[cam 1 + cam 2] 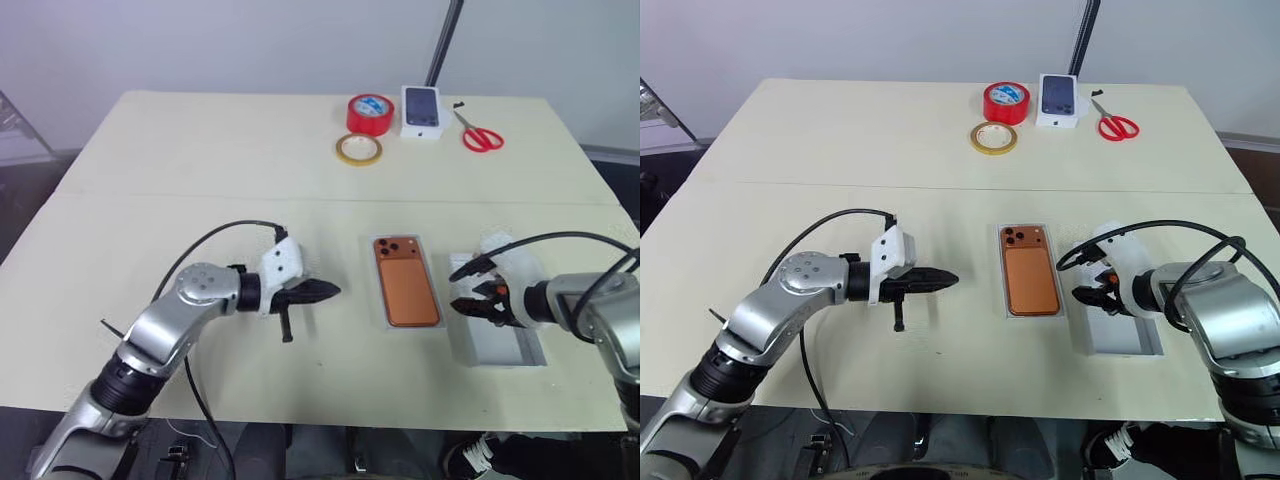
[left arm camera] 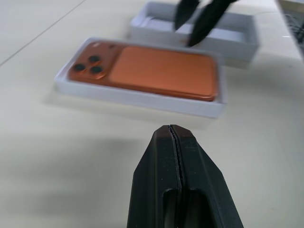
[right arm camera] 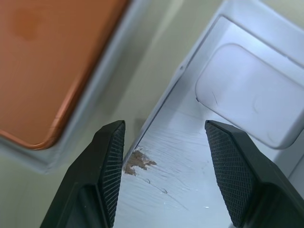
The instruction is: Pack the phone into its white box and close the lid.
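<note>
Right hand (image 1: 470, 288), fingers apart, hovers over lid (image 1: 528, 352) beside phone (image 1: 405, 281).

Copper-orange flat phone (image 1: 405, 281) with three dark lenses, lying in a shallow white box (image 2: 137, 97). Beside it, the white rectangular lid (image 3: 199, 156), pale grey inside with a small brown smudge. Black gripper fingers (image 3: 111, 161). On the cream table (image 1: 200, 160): red tape roll (image 1: 370, 113), yellowish tape ring (image 1: 358, 150), red-handled scissors (image 1: 480, 135).

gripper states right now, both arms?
Left gripper: closed, empty, beside the white box.
Right gripper: open, empty, over the lid.
</note>
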You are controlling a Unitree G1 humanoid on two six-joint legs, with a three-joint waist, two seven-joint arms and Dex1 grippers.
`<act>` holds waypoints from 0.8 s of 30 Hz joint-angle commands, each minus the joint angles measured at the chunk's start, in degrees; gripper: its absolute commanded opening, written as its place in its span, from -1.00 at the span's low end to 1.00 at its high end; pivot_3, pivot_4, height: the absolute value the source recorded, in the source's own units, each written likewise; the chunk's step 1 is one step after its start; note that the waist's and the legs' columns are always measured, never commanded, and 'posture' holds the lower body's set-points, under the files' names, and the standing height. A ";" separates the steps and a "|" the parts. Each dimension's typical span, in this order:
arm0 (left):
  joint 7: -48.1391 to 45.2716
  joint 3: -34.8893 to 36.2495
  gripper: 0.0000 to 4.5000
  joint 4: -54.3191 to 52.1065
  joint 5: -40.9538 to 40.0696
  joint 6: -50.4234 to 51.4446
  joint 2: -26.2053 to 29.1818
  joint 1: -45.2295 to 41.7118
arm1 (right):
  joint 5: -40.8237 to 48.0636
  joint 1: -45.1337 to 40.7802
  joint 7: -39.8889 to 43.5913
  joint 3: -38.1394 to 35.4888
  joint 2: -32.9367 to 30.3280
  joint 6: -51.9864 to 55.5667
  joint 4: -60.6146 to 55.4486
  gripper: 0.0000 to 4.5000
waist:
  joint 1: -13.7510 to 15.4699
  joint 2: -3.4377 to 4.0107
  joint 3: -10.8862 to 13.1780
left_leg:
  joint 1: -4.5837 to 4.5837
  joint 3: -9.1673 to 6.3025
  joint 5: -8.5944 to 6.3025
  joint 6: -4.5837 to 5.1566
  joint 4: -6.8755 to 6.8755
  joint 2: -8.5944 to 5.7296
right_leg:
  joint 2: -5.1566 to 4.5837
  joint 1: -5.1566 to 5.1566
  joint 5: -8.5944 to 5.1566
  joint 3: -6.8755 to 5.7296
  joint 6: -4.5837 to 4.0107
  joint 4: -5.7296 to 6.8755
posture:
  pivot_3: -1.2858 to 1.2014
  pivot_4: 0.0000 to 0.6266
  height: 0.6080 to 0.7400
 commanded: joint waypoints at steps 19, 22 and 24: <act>6.85 13.02 -1.00 3.26 0.13 -1.23 -1.64 4.42 | 30.44 -21.73 -12.42 -17.16 13.04 3.39 11.30 -0.99 | -1.94 0.12 0.07 | 0.08 0.09 -0.02 0.03 -0.05 0.22 | 0.23 -0.06 0.01 0.02 -0.01 0.11 | 0.03 -0.52 1.00; 7.72 14.14 -1.00 5.24 0.71 -1.81 -1.73 3.34 | 48.28 -25.79 -22.73 -17.58 17.41 3.39 18.05 -0.99 | -1.60 0.10 0.07 | 0.05 0.07 -0.02 0.04 -0.08 0.25 | 0.25 -0.08 0.01 0.02 -0.01 0.10 | 0.03 -0.52 1.00; 8.08 14.99 -1.00 6.14 0.38 -1.78 -1.84 2.44 | 61.79 -28.48 -32.06 -16.22 20.80 3.39 23.98 -0.99 | -1.55 0.09 0.09 | -0.02 0.10 -0.03 0.06 -0.01 0.20 | 0.18 -0.10 0.01 0.02 -0.01 0.09 | 0.03 -0.52 1.00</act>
